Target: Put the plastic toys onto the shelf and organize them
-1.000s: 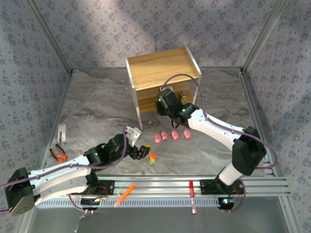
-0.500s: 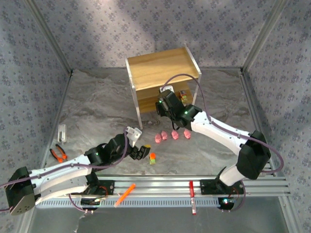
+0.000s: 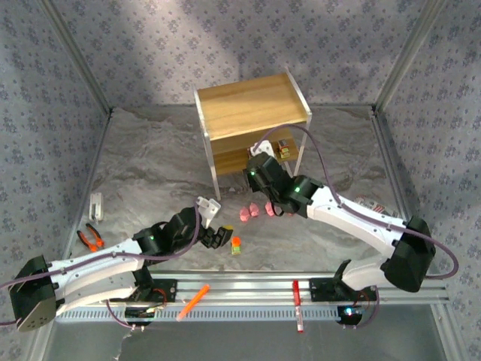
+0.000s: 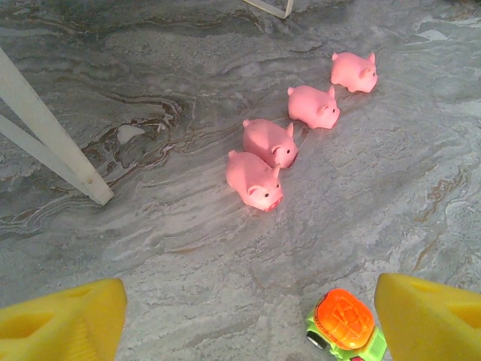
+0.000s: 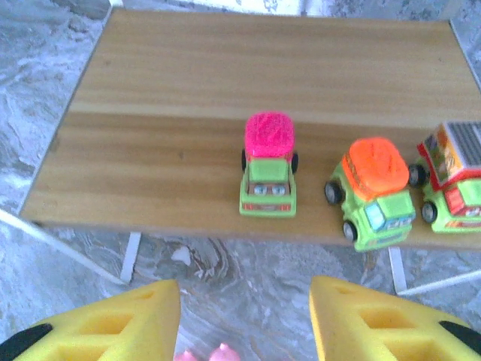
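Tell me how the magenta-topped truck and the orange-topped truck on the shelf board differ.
Colour: the magenta-topped truck carries a magenta load, the orange-topped truck an orange one.
Pose: the magenta-topped truck faces the board's front edge squarely; the orange-topped truck is turned at an angle.
Place: the magenta-topped truck stands apart on the left; the orange-topped truck sits close beside a third truck.
Both are upright, green-bodied and black-wheeled, on the shelf board.

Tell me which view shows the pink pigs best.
Left wrist: four pink pigs, large and unobstructed. Top external shows them tiny, partly behind the right arm. Right wrist catches pink tips at its bottom edge.
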